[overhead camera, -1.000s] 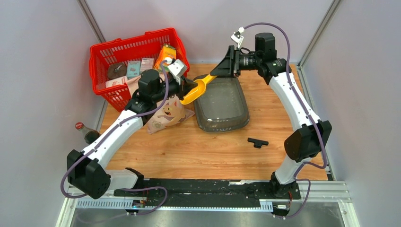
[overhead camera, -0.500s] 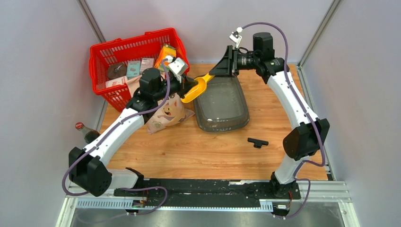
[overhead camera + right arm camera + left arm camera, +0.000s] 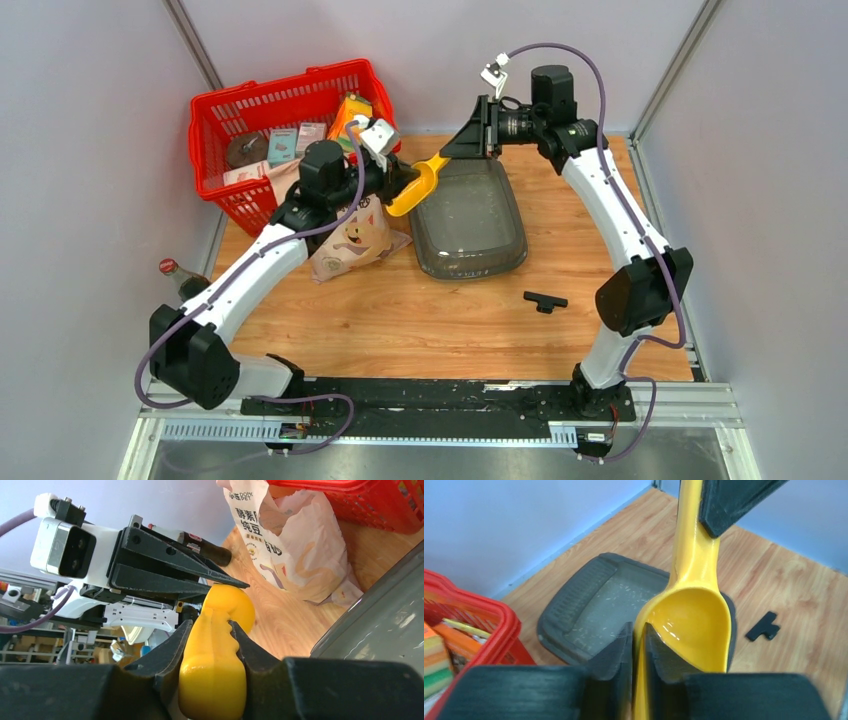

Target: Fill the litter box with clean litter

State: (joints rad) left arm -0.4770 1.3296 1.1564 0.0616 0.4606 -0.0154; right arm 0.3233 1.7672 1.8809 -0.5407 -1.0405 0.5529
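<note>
The dark grey litter box [image 3: 470,222] lies on the table right of centre, with only a few pale specks of litter [image 3: 610,596] on its floor. A yellow scoop [image 3: 420,183] hangs over its far left corner, its bowl [image 3: 691,625] empty. My left gripper [image 3: 398,185] is shut on the bowl's rim [image 3: 639,635]. My right gripper [image 3: 463,150] is shut on the scoop's handle [image 3: 212,655]. The litter box also shows in the left wrist view [image 3: 574,610] and the right wrist view [image 3: 380,615].
A beige cat-printed bag [image 3: 352,240] stands left of the litter box, also in the right wrist view [image 3: 285,545]. A red basket [image 3: 215,110] with goods is at the back left. A black T-shaped piece [image 3: 545,300] lies nearer. A bottle [image 3: 178,278] stands at the left edge.
Both grippers and the scoop have barely moved; both keep their grip. The litter box and bag have not moved.
</note>
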